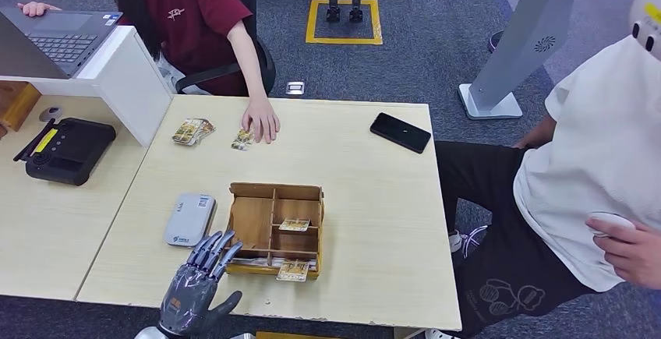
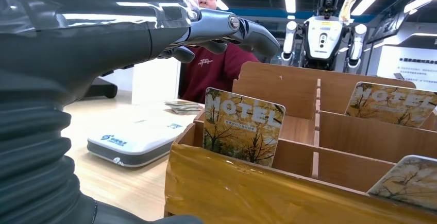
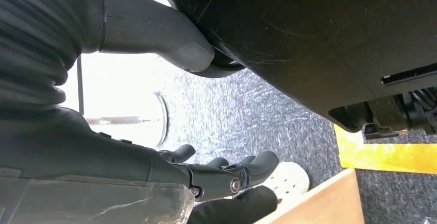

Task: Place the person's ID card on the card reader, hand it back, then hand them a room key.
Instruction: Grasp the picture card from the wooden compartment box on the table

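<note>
- One wooden box on the table, three cards inside, printed "MOTEL".
- One grey reader just left of the box.
- One card by a person's hand; small stack nearby.
- One phone.
- Left hand raised near the box's front corner, fingers spread, empty.
- Right hand hung low beside the table edge, fingers loosely apart, empty.

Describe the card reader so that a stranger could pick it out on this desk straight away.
Start at the light wooden table and find the brown wooden divided box near its front edge. The card reader lies flat on the table just left of that box. It is a pale grey, rounded slab, unlike the black phone across the table.
</note>
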Robot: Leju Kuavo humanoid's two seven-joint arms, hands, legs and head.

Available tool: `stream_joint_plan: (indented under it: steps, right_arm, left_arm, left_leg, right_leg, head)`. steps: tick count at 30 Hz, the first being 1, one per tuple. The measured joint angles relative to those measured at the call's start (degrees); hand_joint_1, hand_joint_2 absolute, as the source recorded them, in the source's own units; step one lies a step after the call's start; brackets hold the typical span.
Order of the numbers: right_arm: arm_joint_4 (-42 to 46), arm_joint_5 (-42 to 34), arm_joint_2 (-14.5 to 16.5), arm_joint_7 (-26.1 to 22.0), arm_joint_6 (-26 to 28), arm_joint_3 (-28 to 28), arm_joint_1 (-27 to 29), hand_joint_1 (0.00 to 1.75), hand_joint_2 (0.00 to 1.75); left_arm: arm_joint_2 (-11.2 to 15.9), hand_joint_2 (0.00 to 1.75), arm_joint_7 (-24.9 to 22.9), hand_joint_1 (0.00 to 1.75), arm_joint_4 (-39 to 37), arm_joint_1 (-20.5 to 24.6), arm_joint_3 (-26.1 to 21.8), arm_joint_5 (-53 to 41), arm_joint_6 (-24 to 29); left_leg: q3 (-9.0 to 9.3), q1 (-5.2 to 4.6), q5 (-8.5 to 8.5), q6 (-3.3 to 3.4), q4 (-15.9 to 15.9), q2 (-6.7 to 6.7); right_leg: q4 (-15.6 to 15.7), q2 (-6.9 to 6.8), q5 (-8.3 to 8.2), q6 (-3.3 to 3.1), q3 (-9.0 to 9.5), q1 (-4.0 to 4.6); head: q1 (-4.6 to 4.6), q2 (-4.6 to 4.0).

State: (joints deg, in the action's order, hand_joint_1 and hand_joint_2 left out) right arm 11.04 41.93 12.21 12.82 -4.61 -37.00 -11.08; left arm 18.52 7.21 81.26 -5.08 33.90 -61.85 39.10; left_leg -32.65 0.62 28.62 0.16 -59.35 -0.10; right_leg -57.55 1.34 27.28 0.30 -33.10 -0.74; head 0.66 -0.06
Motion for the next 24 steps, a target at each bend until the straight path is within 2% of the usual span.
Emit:
stream_joint_plan:
  steps: [24]
  right_arm:
    - [-0.02, -9.01, -1.08, 1.77, 4.04, 11.33, 1.42, 0.0, 1.75]
  left_arm:
    - [-2.63, 1.75, -0.08, 0.0, -0.05, -0.53, 0.87, 1.37, 0.09]
  left_leg:
    - [0.02, 0.0, 0.01, 0.01, 0.0, 0.0]
  right_leg:
    - [0.02, 0.0, 0.0, 0.0, 0.0, 0.0]
  head:
    - [-0.01, -0.01]
